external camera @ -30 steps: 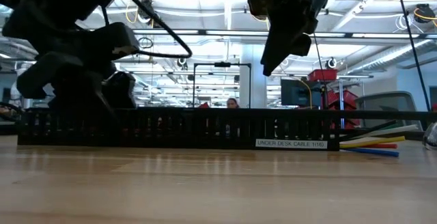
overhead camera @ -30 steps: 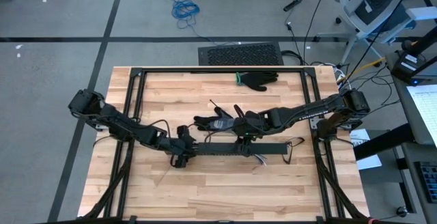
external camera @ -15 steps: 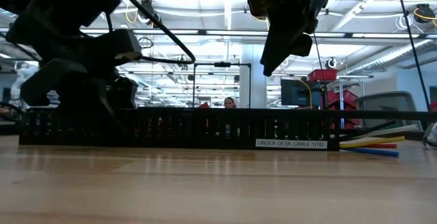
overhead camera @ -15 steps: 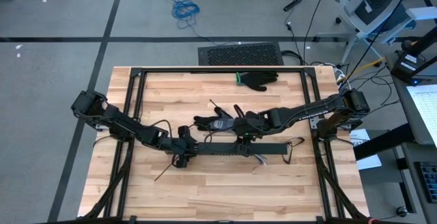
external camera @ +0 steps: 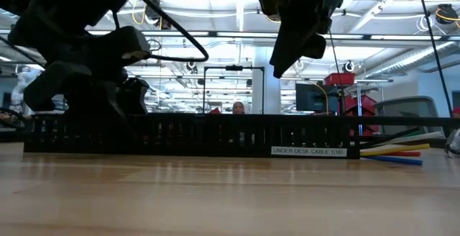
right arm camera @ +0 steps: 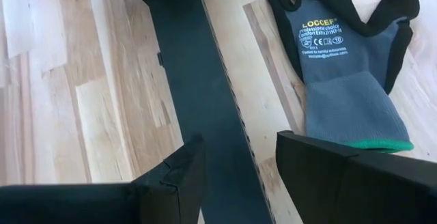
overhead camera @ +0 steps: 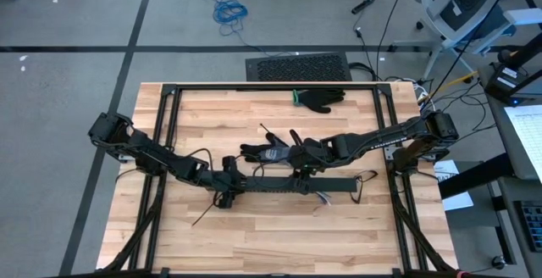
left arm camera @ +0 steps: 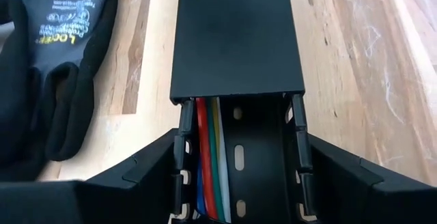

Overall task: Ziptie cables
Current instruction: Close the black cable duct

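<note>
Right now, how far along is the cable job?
Done: cables lie in the black channel, mostly lidded. In hand: left end effector straddles the channel's open end; right end effector hovers open above the lid. Left: no ziptie visible on the bundle.

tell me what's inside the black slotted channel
Coloured cables, red, green, white and blue, lie along one side of the black channel. Its lid hides everything farther along.

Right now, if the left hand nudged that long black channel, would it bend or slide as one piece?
The black slotted channel would probably slide as one stiff piece: it lies straight. It looks light, thin-walled plastic. The coloured cables inside seem loose and floppy, so they might shift.
</note>
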Controlling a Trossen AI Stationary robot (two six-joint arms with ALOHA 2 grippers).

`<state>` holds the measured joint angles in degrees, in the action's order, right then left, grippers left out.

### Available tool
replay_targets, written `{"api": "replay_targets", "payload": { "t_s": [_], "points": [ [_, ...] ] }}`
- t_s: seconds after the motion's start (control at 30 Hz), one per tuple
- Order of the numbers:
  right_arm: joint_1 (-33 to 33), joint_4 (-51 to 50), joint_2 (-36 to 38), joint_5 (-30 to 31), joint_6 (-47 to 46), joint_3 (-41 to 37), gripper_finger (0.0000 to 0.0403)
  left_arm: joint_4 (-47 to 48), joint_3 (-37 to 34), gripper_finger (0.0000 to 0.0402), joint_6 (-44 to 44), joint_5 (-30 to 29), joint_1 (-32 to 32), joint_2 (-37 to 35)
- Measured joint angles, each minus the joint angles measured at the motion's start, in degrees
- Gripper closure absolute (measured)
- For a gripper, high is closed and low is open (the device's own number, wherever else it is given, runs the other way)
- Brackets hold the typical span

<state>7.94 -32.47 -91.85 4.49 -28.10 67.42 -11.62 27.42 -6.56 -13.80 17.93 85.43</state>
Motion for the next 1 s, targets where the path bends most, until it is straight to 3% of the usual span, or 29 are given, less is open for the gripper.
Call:
{"api": "replay_targets", "payload": {
  "t_s": [0.57, 0.87, 1.0],
  "points": [
    [0.3, 9.0, -0.4, -1.6, 3.1, 0.0, 0.0236, -0.3, 0.0, 0.0174, -0.5, -0.9, 0.0, 0.0],
    [2.4, 16.4, -8.7, -2.8, 4.8, 0.0, 0.0238, -0.3, 0.0, 0.0174, -0.6, -1.4, 0.0, 0.0],
    [2.0, 19.3, -10.4, -2.6, 2.5, 0.0, 0.0257, -0.2, 0.0, 0.0174, -0.6, -1.4, 0.0, 0.0]
  ]
}}
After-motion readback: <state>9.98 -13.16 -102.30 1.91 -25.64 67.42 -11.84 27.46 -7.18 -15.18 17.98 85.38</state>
